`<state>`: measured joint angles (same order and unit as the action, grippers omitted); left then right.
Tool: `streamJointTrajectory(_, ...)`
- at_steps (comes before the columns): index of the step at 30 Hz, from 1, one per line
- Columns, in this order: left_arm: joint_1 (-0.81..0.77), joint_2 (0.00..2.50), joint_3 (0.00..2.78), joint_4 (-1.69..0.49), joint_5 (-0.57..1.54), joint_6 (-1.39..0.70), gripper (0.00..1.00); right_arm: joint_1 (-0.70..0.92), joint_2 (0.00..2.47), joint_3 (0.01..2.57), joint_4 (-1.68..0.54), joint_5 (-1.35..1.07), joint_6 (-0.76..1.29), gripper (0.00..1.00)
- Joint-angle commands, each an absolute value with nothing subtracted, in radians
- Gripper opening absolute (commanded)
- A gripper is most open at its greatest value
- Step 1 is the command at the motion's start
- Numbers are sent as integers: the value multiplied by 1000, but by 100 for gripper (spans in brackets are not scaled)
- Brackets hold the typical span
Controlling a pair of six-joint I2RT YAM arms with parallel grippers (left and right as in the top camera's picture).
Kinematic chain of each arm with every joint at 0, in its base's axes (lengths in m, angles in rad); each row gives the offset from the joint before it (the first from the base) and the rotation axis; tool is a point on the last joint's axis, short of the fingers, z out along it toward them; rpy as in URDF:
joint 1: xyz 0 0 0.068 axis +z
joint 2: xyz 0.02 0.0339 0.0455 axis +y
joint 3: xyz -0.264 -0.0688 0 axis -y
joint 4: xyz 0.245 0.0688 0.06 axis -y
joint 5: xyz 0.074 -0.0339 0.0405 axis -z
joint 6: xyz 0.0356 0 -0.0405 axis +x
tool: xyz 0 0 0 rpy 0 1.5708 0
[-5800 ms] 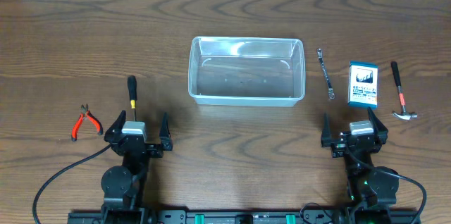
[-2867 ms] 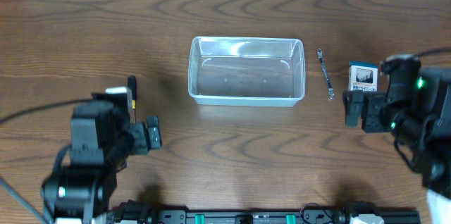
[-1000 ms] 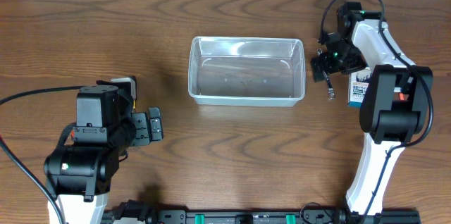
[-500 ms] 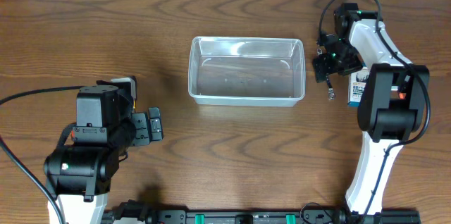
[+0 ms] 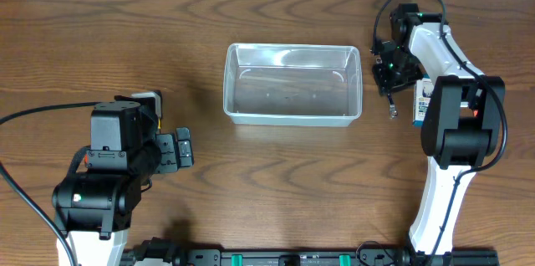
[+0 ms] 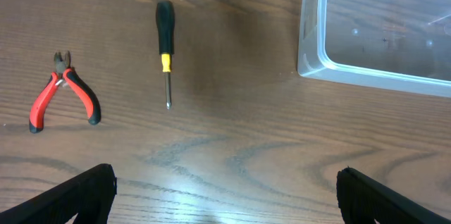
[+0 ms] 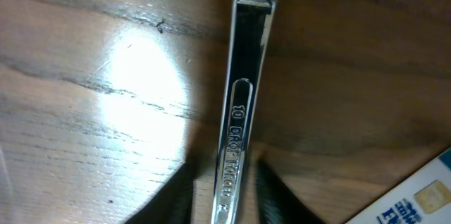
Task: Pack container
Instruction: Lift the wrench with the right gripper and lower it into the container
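Observation:
The container (image 5: 292, 84), a clear plastic bin, stands empty at mid-table; its corner (image 6: 310, 62) shows in the left wrist view. To its right, my right gripper (image 5: 386, 76) is down over a silver wrench (image 5: 391, 109). In the right wrist view the wrench (image 7: 243, 97) lies flat on the wood between the fingers (image 7: 182, 199). The right gripper (image 7: 229, 182) has narrowed, and a thin strip of wood shows on each side of the wrench. My left gripper (image 6: 225, 185) hangs wide open over bare wood. Beyond it lie a black-and-yellow screwdriver (image 6: 164, 48) and red pliers (image 6: 63, 97).
A small blue-and-white box (image 5: 422, 99) lies just right of the wrench, partly under the right arm; its corner (image 7: 423, 196) shows in the right wrist view. The left arm (image 5: 113, 166) covers most of the screwdriver (image 5: 156, 97) from above.
The right gripper's jaws have drawn in from wide open to a narrow gap around the wrench, and it has moved well toward the far side and down to the table. The left arm has risen a little.

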<state>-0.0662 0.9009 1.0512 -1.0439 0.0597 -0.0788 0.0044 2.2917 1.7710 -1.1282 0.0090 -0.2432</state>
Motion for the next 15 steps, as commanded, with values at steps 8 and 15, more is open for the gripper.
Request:
streamJointTrajectory(8,-60,900,1072,-1047,51,-88,98,15,2337,1771,-1129,-16,-240,12)
streamJointTrajectory(15,-60,900,1072,-1047,51,-88,98,15,2337,1771,-1129,-16,-239,1)
